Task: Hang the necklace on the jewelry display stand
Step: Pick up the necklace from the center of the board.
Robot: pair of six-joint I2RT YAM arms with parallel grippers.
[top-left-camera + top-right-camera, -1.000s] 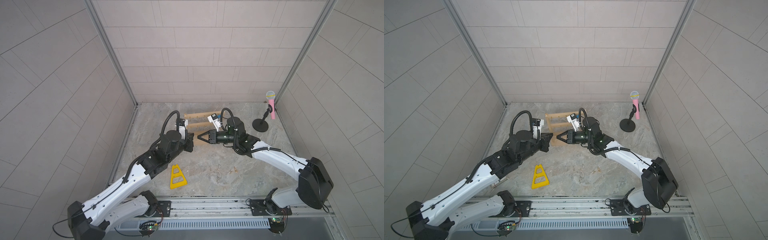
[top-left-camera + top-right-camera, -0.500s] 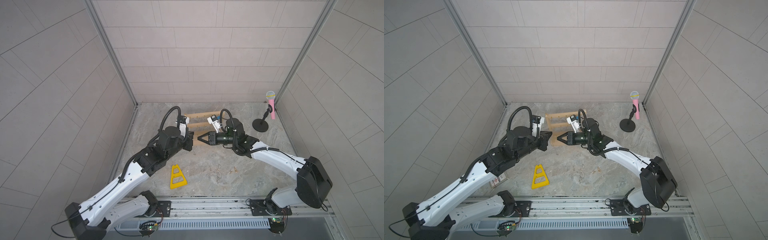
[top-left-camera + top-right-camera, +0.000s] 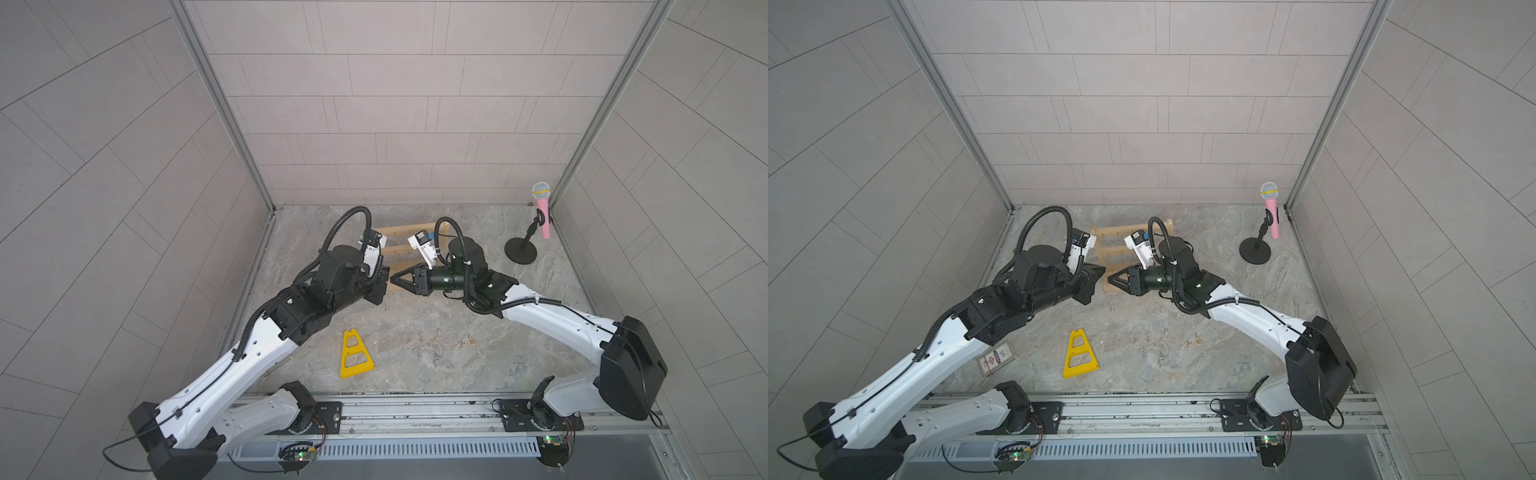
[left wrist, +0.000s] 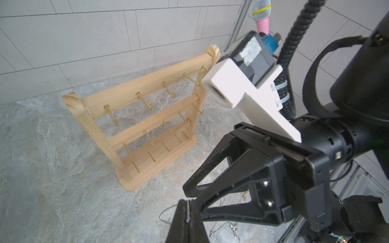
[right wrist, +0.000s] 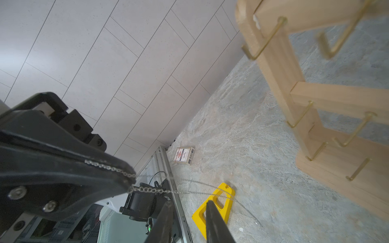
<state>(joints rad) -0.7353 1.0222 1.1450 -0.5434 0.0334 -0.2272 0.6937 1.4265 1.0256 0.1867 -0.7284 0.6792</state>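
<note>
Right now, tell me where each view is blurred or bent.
Right wrist view: the stand and its hooks are soft, the necklace on the left gripper is sharp, its hanging part smeared. Left wrist view: the stand is crisp. Both top views: even light, faint shadows, wall lines bowing near the edges.

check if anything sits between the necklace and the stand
Nothing visible does. The necklace is pinched in the left claw, and only open space lies between it and the stand. The right claw is open close beside the chain, off that path.
</note>
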